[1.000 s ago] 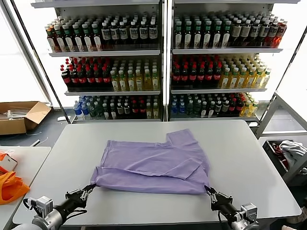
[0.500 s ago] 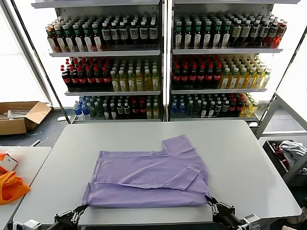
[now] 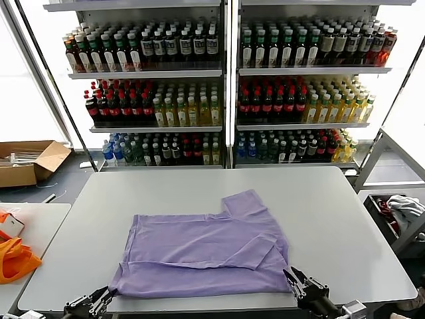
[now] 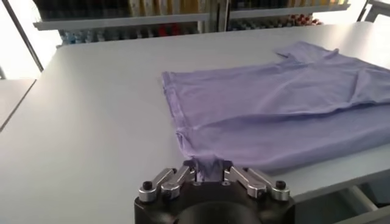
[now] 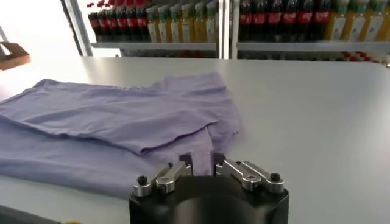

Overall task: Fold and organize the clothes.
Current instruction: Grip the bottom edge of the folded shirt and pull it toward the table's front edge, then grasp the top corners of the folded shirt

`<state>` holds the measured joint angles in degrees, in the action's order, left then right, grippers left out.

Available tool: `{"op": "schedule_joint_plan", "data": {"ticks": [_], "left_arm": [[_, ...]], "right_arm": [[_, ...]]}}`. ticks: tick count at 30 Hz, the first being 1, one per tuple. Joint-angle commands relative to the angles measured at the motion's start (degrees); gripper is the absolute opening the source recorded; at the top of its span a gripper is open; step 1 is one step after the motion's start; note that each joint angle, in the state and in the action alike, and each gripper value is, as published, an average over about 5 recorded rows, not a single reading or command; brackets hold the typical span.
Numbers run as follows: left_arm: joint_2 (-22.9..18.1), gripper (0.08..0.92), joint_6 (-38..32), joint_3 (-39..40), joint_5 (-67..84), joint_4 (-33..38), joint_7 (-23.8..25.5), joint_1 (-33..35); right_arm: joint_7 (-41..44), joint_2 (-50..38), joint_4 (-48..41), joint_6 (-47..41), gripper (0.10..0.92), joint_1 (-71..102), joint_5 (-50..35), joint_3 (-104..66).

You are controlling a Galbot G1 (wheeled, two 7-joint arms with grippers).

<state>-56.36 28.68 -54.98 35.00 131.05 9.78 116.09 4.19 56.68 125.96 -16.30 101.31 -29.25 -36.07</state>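
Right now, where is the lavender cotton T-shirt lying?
In the head view, the lavender cotton T-shirt lies half-folded on the grey table's near middle, its front corners by the left gripper and right gripper.

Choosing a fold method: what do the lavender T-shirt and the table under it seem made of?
T-shirt: soft matte knit, probably cotton; it lies limp with shallow wrinkles and no sheen. Table: hard, smooth grey-white top, likely laminate or coated board; faint gloss, no grain.

A: Lavender cotton T-shirt now sits nearer the table's front edge, hem pulled down.
B: Left gripper and right gripper loosen, fingers parting.
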Motion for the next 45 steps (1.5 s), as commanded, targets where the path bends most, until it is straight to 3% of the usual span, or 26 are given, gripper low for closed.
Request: {"op": "schedule_joint_plan", "data": {"ticks": [1, 6, 13, 16, 20, 25, 28, 34, 45], "left_arm": [[1.6, 0.403, 1.2, -3.2, 2.0, 1.4, -0.2, -1.5], [5.6, 0.55, 1.5, -4.3, 4.7, 0.0, 0.6, -5.1], [11.7, 0.749, 0.3, 2.1, 5.1, -5.8, 2.1, -16.1], [13.5, 0.806, -0.7, 4.0, 5.1, -8.2, 3.7, -19.7], [17.3, 0.821, -1.4, 7.3, 5.6, -13.0, 5.2, -24.6], [21.9, 0.823, -2.7, 17.9, 6.4, -20.4, 7.0, -33.6], [22.3, 0.823, -2.9, 24.6, 6.2, -24.9, 7.5, -41.8], [19.3, 0.823, -2.8, 34.6, 5.7, -33.9, 7.8, -55.0], [14.3, 0.823, -2.7, 42.3, 5.0, -44.5, 7.5, -66.6]], "right_arm": [[2.5, -0.4, -0.6, 3.6, 0.468, -2.3, -0.7, -3.2], [3.4, -3.3, -3.7, 2.4, 0.606, -9.0, -3.9, -4.6], [8.3, -5.5, -14.1, 0.0, 0.794, -28.9, -3.2, 1.4], [12.6, -6.4, -19.3, -0.5, 0.819, -34.8, -2.6, 4.1], [17.0, -7.2, -25.3, -1.0, 0.822, -42.8, -0.7, 8.3], [16.5, -6.5, -33.0, -1.7, 0.823, -53.4, 2.0, 18.3], [16.7, -5.3, -39.1, -2.7, 0.823, -59.1, 1.9, 23.9], [15.1, -1.4, -48.2, -5.6, 0.823, -66.5, -1.5, 31.1], [11.0, 3.7, -55.2, -9.5, 0.823, -69.2, -4.3, 35.5]]}}
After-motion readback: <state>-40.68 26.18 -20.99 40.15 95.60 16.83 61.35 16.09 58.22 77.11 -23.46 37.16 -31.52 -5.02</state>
